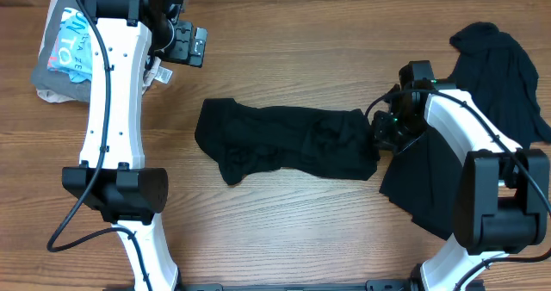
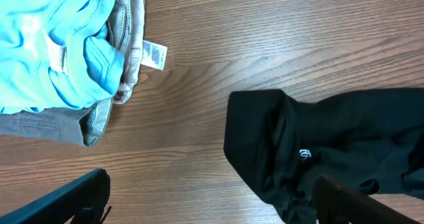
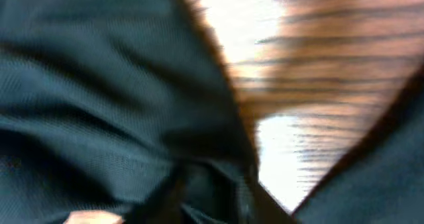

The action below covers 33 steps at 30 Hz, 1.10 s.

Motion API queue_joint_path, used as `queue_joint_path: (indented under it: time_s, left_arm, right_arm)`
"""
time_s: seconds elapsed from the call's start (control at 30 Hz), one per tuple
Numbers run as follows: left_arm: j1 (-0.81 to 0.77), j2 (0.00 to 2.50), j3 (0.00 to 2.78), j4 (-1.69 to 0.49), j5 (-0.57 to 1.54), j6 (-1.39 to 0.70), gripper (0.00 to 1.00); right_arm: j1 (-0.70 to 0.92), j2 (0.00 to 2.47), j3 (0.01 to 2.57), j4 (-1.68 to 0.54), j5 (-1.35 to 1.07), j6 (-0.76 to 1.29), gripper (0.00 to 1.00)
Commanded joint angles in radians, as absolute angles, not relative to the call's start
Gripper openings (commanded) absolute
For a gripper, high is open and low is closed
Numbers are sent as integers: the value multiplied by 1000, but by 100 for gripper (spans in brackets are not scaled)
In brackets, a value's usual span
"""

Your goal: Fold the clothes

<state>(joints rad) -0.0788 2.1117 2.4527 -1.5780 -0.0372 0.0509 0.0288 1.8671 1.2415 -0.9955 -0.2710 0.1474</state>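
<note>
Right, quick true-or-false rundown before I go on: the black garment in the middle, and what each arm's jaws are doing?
1. The crumpled black fabric garment lies in the middle of the wooden table. True.
2. The left jaws grip it. False: they stand open and empty near the folded grey and light blue clothes.
3. The right jaws are at its right end. True.
4. It is folded neatly. False: it is bunched and wrinkled.
5. It is the only dark cloth here. False: more black fabric lies at the right, partly under the right arm.
</note>
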Motion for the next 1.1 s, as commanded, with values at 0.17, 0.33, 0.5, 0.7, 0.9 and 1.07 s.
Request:
queue_joint_path:
  time_s: [0.17, 0.33, 0.5, 0.7, 0.9, 1.07]
  left_arm:
    - [-91, 2100, 2472, -1574, -25, 31, 100]
    - [-91, 2100, 2472, -1574, -25, 31, 100]
    - [-91, 2100, 2472, -1573, -25, 33, 100]
    - [-91, 2100, 2472, -1573, -25, 35, 100]
    - [-92, 2100, 2472, -1570, -25, 39, 100]
    - [-92, 2100, 2472, -1575, -25, 50, 100]
  right_arm:
    - [34, 1844, 1235, -999, -343, 86, 48]
    - [33, 1844, 1234, -999, -354, 78, 11]
    - [24, 1837, 1275, -1048, -393, 81, 4]
    - [100, 1763, 1401, -1119, -537, 89, 4]
    - [334, 1776, 1415, -1002, -482, 240, 4]
    - [472, 1850, 1415, -940, -373, 320, 4]
